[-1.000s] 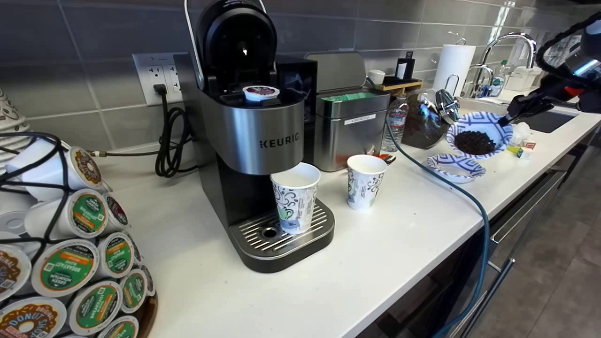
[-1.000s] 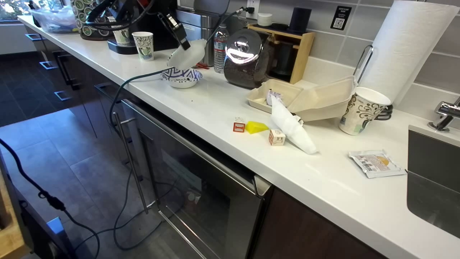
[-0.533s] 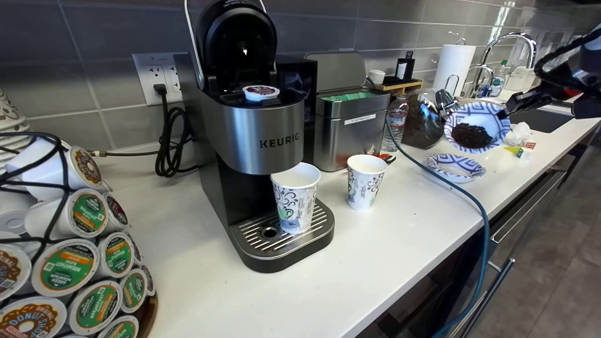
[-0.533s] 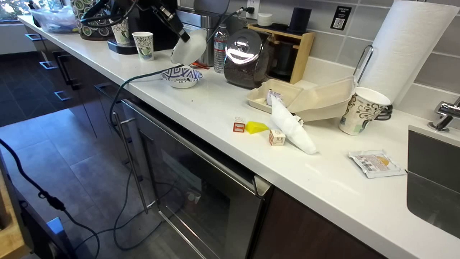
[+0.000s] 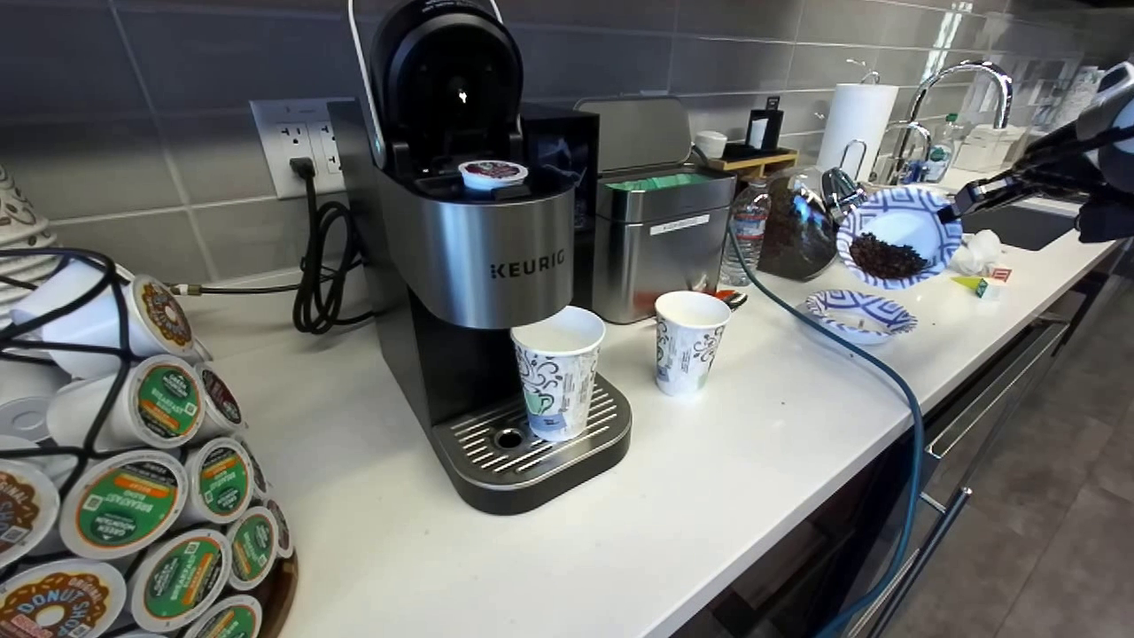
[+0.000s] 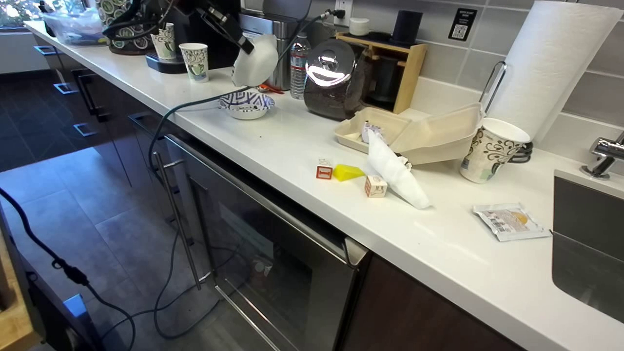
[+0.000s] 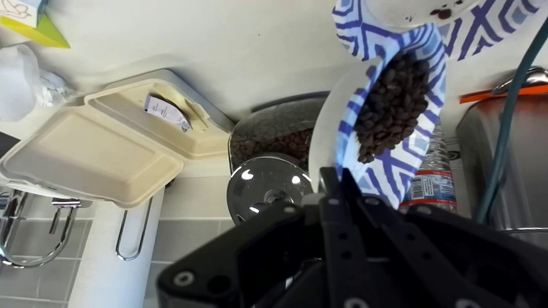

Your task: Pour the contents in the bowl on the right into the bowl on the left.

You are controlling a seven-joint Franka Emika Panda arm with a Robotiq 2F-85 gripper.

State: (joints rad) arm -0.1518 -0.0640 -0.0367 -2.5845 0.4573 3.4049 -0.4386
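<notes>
Above a patterned bowl (image 6: 246, 101) holding a few dark bits (image 7: 444, 14), the gripper (image 7: 339, 182) pinched a tilted bowl (image 6: 258, 63) by its rim, dark beans (image 7: 391, 107) heaped inside.

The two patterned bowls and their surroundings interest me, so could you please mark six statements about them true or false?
1. The jaws hold the raised bowl by its rim. True.
2. The raised bowl is level. False: it is tilted.
3. Dark beans sit heaped in the raised bowl. True.
4. The lower bowl stands on the counter. True.
5. Most beans are in the lower bowl. False: only a few dark bits show there.
6. The coffee machine's tray is bare. False: a paper cup stands there.
</notes>
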